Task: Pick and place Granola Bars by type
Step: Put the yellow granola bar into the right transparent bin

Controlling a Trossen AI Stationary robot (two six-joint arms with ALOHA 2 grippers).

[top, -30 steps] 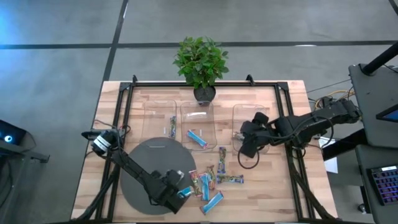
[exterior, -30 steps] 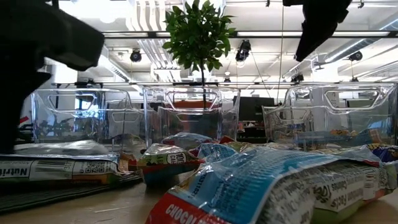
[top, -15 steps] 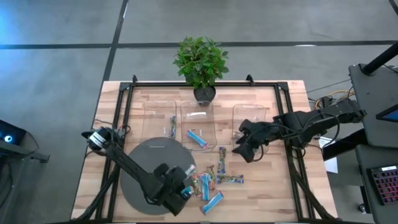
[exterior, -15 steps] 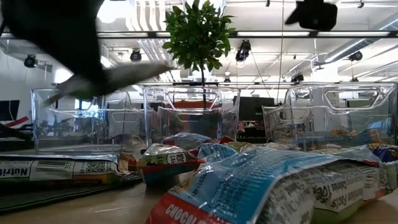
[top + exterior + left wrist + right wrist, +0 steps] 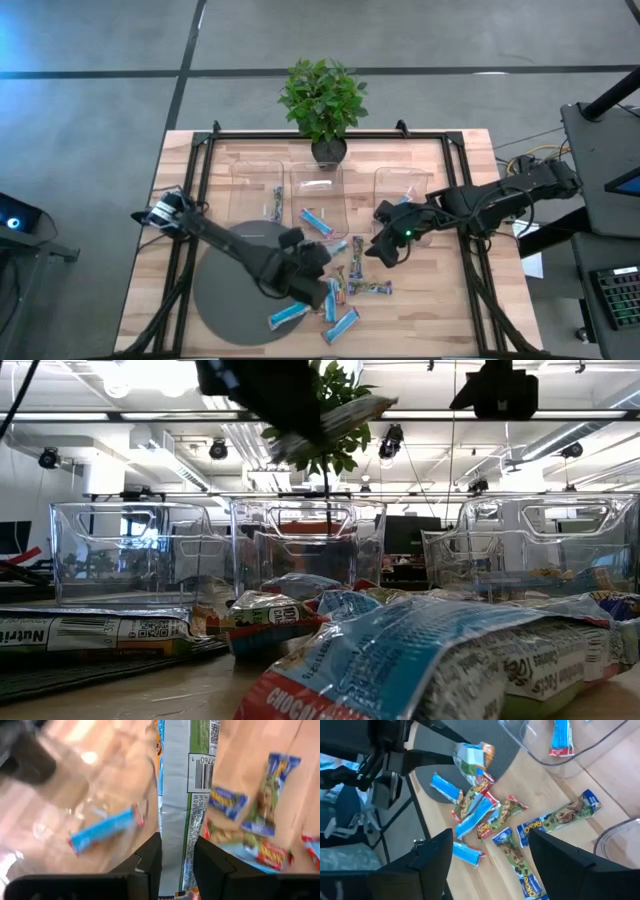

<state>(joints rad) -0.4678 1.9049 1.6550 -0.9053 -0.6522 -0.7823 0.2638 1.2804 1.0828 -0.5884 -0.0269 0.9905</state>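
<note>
1. left gripper (image 5: 176,870) pinches a flat, crinkly green-and-white foil bar (image 5: 182,795), lifted over the wooden table (image 5: 450,310).
2. right gripper (image 5: 378,248), fingers spread, hovers beside the loose pile of glossy bars (image 5: 345,285).
3. clear plastic trays (image 5: 318,205) and a potted plant (image 5: 322,100) stand behind.

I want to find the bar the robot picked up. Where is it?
The left gripper holds the green-and-white bar in the air, just above the pile of bars near the table's middle, beside the round grey mat.
</note>
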